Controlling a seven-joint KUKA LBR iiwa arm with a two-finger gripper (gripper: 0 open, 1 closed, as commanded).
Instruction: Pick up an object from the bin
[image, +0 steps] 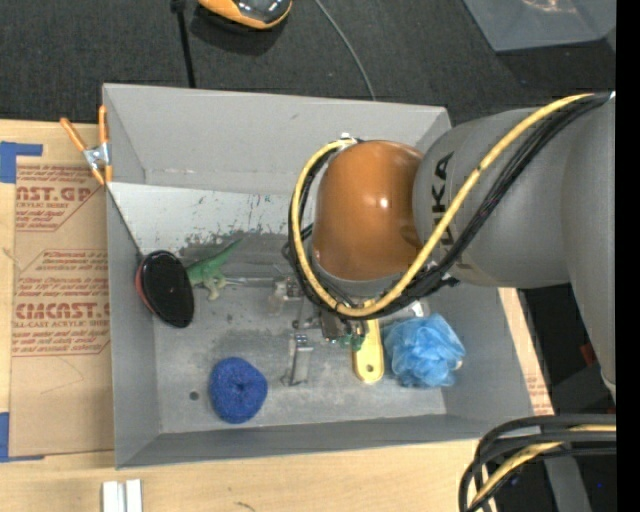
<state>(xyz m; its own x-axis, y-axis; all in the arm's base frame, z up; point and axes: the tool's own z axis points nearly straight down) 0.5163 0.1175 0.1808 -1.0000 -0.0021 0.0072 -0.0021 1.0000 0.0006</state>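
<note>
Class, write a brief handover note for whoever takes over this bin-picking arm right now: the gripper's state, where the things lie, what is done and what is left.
Gripper: down in the middle of the bin, below the orange wrist cover; open or shut cannot be told.
Things: yellow handle just to its view-right, light blue crumpled piece beyond that; blue ball at front left; green toy lizard and black oval piece at left.
Done: arm is in the bin.
Left: nothing seen lifted; grip one thing and raise it.
</note>
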